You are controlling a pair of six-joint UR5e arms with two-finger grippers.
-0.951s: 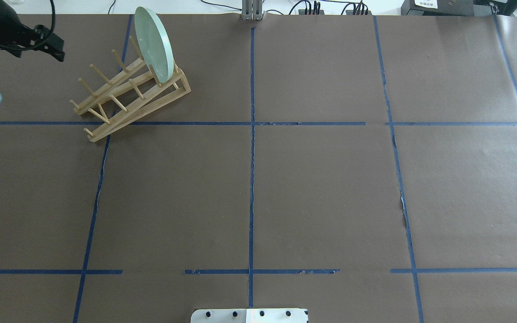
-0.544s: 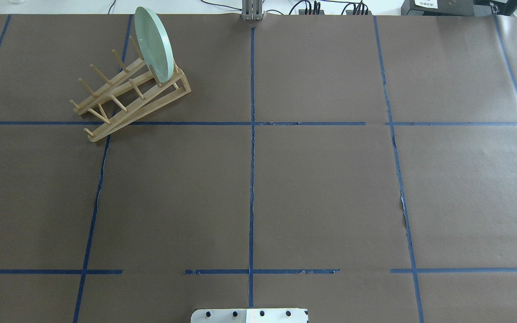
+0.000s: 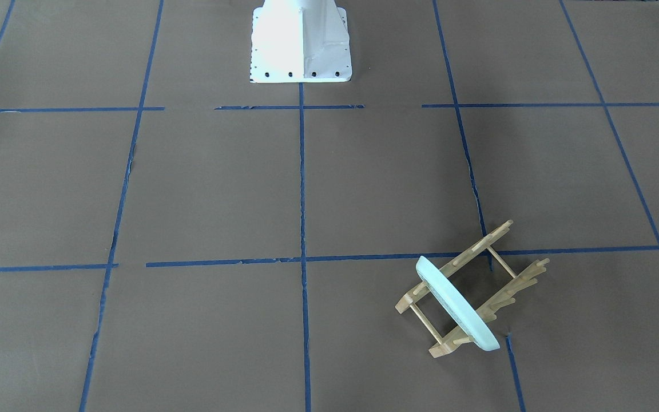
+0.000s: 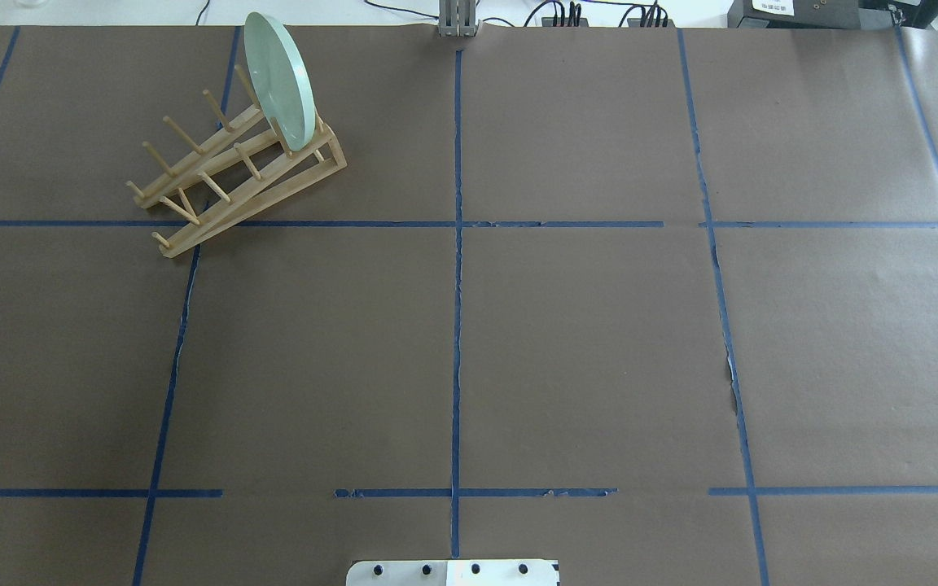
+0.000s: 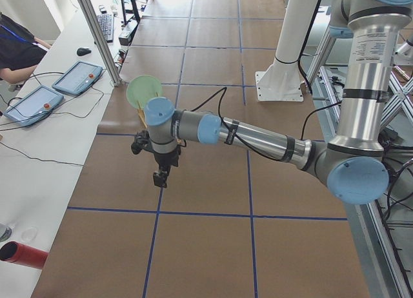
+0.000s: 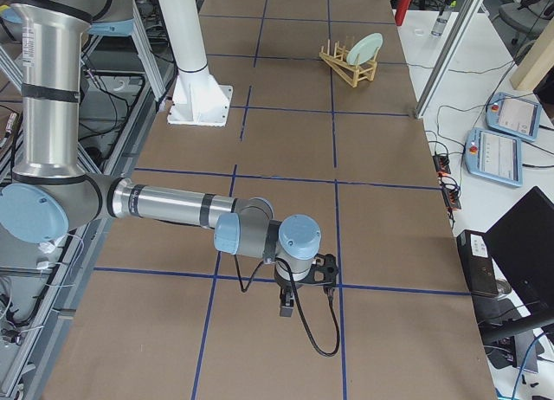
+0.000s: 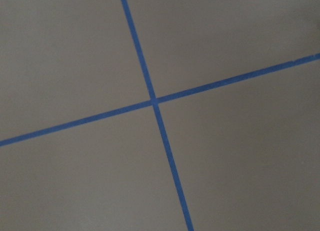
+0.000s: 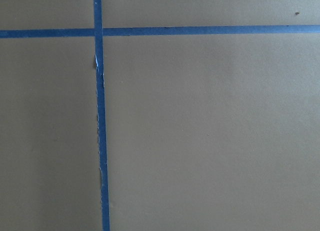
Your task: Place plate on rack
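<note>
The round pale mint-green plate (image 4: 278,77) stands on edge between the end pegs of the small light wooden rack (image 4: 216,220) on the brown-papered bench (image 4: 583,342). Only the side views catch the left gripper (image 5: 159,177) and right gripper (image 6: 286,307), both away from the rack; apart or together, I cannot tell.

No text, number or brand can be read in any view. A white label (image 4: 772,6) on a dark box (image 4: 827,12) beyond the surface (image 4: 567,325) carries print too small to read.
</note>
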